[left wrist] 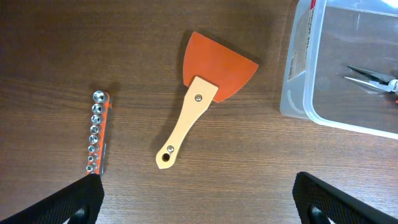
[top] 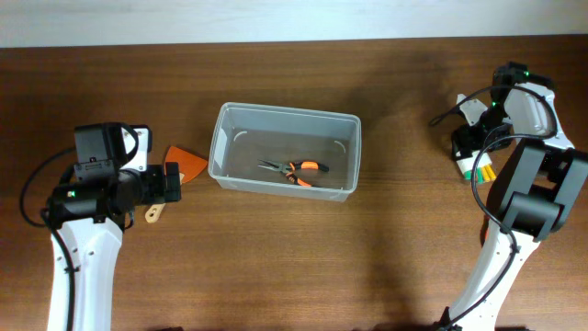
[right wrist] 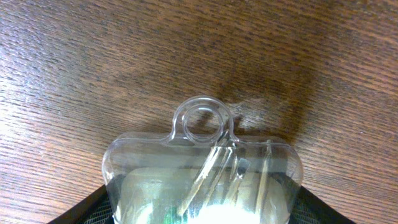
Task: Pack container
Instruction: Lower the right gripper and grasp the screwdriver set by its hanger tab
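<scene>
Overhead straight down; wrist views close (left sharing container (top: 285, 147)).

Clear packet (right wrist: 205, 174) cut off below — contents blurred; container (left wrist: 336, 68) cropped.

Two robot arms appeared from overhead. The left arm (top: 84, 248) had a white lower link and black upper housings, with a small green light and a thin black cable looping off its side. The right arm (top: 514, 198) matched it: white link, dark grey and black joints, a green light near its top, black cables curving around it. Wrist views showed black, textured fingertips (left wrist: 74, 199).
</scene>
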